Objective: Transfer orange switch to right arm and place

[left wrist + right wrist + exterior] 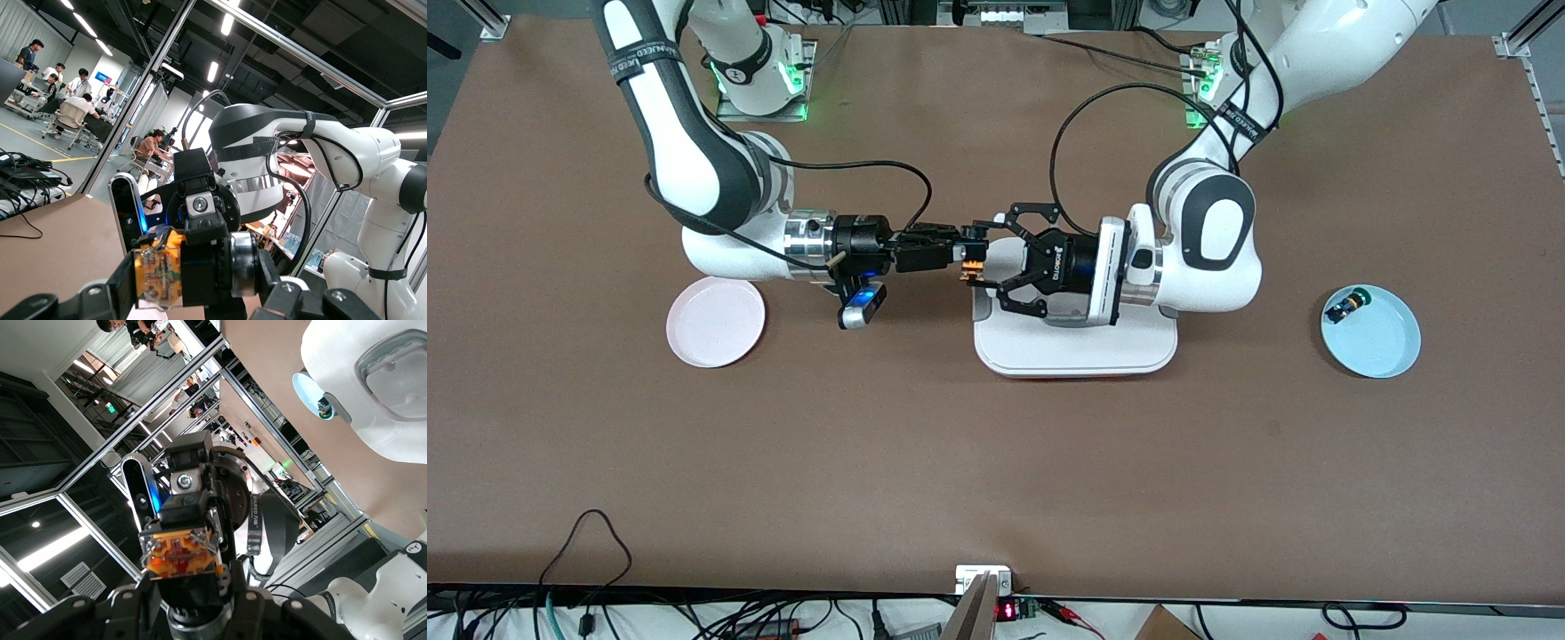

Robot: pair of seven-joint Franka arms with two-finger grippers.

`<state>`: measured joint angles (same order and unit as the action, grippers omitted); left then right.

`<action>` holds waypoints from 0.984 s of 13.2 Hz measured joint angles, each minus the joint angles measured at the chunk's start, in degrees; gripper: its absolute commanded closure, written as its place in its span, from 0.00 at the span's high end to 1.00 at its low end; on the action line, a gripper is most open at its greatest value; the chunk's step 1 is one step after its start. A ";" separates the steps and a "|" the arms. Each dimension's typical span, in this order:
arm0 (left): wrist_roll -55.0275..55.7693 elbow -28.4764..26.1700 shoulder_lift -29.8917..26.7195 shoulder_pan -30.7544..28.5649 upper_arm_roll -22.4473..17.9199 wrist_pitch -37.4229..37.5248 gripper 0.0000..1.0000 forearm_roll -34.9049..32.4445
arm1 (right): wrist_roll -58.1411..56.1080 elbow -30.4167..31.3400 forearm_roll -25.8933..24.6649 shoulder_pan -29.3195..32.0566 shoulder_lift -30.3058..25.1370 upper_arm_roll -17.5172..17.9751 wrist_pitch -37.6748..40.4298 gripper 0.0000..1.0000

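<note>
Orange switch (971,264)'s cap hidden between both grippers' jaws.

A robotics lab in an open office hall: two white arms bolted along a brown surface (996,462), aluminium framing overhead, cables trailing its near edge, people (73,110) seated at desks.

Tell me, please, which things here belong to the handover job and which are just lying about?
In the job:
- orange switch, gripped by both
- left gripper
- right gripper

Lying about:
- white tray
- pink plate
- blue plate holding the green-capped button
</note>
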<state>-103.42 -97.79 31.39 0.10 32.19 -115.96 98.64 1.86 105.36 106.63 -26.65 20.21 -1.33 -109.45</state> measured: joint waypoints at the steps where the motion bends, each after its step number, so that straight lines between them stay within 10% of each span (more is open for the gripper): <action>1: 0.28 0.00 0.00 0.00 0.00 0.00 0.55 0.01 | 0.00 0.00 0.02 0.00 0.00 0.00 0.00 0.22; 2: 0.59 0.00 0.00 0.00 0.00 0.00 0.90 0.02 | 0.04 0.00 0.06 0.00 0.01 0.00 0.00 0.21; 3: 0.75 0.00 0.00 0.00 0.01 0.00 1.00 0.04 | 0.07 0.00 0.09 0.00 0.01 0.00 0.01 0.21; 13: 12.28 0.74 -1.08 -1.85 0.15 2.13 1.00 -5.20 | 0.07 -0.12 1.13 0.12 0.18 -0.02 0.18 0.21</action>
<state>-91.15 -97.05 30.30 -1.75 32.34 -113.83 93.44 1.92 105.24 107.76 -26.53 20.39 -1.35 -109.27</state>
